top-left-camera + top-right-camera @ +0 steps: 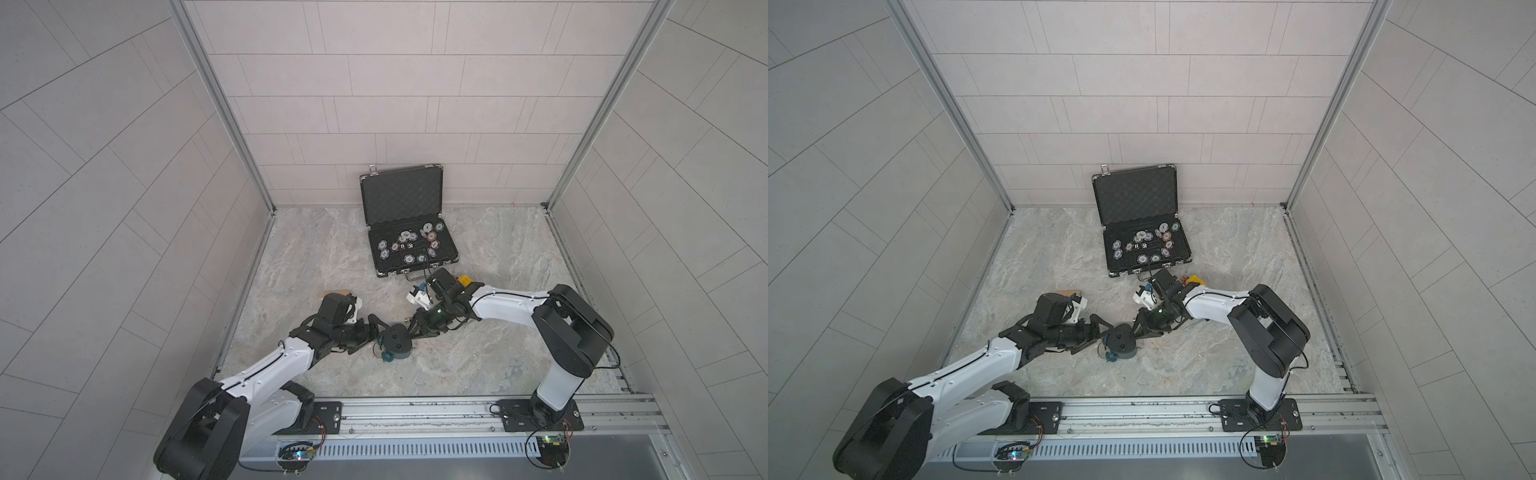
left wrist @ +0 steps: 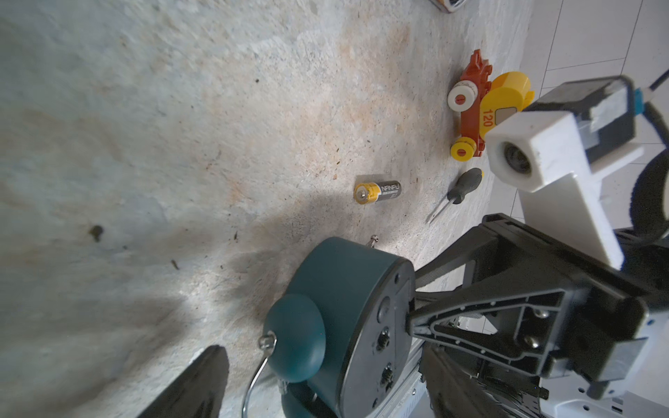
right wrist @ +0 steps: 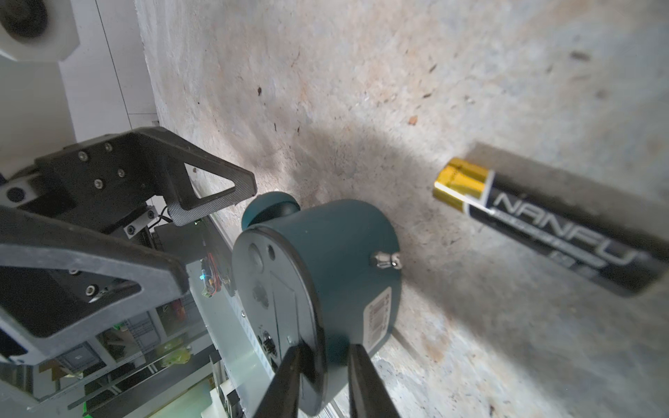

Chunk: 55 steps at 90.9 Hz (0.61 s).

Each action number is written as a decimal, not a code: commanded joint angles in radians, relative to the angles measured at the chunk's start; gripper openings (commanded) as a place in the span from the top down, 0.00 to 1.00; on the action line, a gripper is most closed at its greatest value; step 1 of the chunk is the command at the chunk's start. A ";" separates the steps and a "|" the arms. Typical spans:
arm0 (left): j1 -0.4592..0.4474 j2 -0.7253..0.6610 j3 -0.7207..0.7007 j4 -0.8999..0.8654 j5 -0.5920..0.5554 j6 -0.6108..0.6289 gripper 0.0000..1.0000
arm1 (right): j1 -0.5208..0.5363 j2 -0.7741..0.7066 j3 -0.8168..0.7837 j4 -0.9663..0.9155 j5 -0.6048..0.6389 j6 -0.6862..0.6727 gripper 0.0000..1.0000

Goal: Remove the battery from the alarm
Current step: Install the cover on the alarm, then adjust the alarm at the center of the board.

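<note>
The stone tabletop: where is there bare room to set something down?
Bare: the far-left stretch between the left wall and the chip case; the far-right stretch beyond it; the near strip between the alarm and the rail. Crowded: the middle, where left gripper and right gripper flank the alarm, with battery, screwdriver, toy car nearby.

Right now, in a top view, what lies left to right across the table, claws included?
Left claw → alarm → right claw, at the alarm's rim → yellow toy car, farther back.
</note>
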 commanded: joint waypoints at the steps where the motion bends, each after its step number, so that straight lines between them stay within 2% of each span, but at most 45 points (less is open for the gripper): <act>1: -0.005 -0.028 -0.009 -0.060 -0.013 -0.001 0.15 | -0.003 0.029 -0.023 -0.011 0.045 -0.004 0.69; 7: -0.005 -0.047 -0.001 -0.129 -0.040 -0.002 0.17 | -0.009 -0.003 -0.015 -0.005 0.044 -0.013 0.65; 20: -0.004 -0.122 0.009 -0.288 -0.108 -0.026 0.43 | -0.031 -0.132 0.014 -0.014 0.108 -0.062 0.61; 28: -0.004 -0.184 -0.005 -0.326 -0.119 -0.044 0.52 | -0.035 -0.220 -0.001 0.016 0.177 -0.080 0.61; 40: -0.004 -0.237 -0.053 -0.271 -0.128 -0.084 0.59 | -0.037 -0.308 -0.075 0.158 0.208 -0.045 0.62; 55: -0.004 -0.164 -0.055 -0.169 -0.049 -0.077 0.62 | -0.038 -0.392 -0.130 0.225 0.240 -0.033 0.62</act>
